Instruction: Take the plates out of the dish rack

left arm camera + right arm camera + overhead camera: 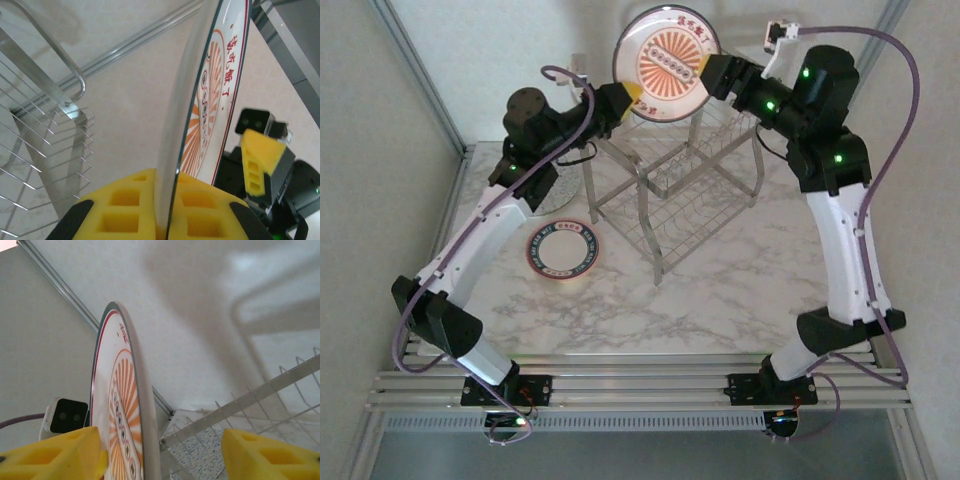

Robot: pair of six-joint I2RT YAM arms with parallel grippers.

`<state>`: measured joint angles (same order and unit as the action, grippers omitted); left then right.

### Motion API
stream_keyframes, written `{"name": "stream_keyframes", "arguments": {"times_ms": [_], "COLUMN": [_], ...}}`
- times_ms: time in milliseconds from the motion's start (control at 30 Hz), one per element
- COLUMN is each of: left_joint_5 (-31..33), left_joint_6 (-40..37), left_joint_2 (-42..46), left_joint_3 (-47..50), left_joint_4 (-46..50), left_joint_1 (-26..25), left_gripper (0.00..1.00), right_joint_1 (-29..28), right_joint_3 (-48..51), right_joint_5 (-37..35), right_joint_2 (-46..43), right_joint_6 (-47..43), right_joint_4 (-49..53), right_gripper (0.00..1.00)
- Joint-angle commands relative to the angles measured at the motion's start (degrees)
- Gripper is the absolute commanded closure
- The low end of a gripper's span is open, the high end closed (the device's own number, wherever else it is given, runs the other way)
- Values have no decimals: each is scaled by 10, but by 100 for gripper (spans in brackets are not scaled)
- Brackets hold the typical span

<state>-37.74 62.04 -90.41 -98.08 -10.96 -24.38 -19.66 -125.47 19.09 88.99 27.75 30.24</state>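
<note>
Above the dish rack point(680, 190), a sunburst plate point(665, 62) hangs upright, L gripper point(628, 98) clamped on its rim, R gripper point(712, 76) w/ jaws wide apart, holding nothing, prob. a handover.

A robotics lab bench: aluminium rail frame point(640, 385), marble-look tabletop point(720, 300), plain white enclosure walls point(500, 60).

Sunburst plate point(666, 63) up on edge over the dish rack point(670, 190), left gripper point(630, 98) clamped at its eight o'clock, right gripper point(709, 75) at its three. A second rimmed plate point(563, 250) lies flat on the table point(720, 290), at the rack's eight o'clock.
</note>
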Motion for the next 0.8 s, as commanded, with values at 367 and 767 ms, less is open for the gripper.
{"name": "stream_keyframes", "arguments": {"times_ms": [367, 767], "left_joint_5": [76, 194], "left_joint_6": [45, 27], "left_joint_2": [279, 463], "left_joint_3": [228, 438], "left_joint_4": [38, 226], "left_joint_1": [201, 252], "left_gripper": [100, 100], "right_joint_1": [-129, -311], "right_joint_3": [149, 168], "right_joint_5": [-128, -187], "right_joint_2": [-127, -133], "right_joint_6": [-283, -452], "right_joint_4": [-101, -16], "right_gripper": [27, 15]}}
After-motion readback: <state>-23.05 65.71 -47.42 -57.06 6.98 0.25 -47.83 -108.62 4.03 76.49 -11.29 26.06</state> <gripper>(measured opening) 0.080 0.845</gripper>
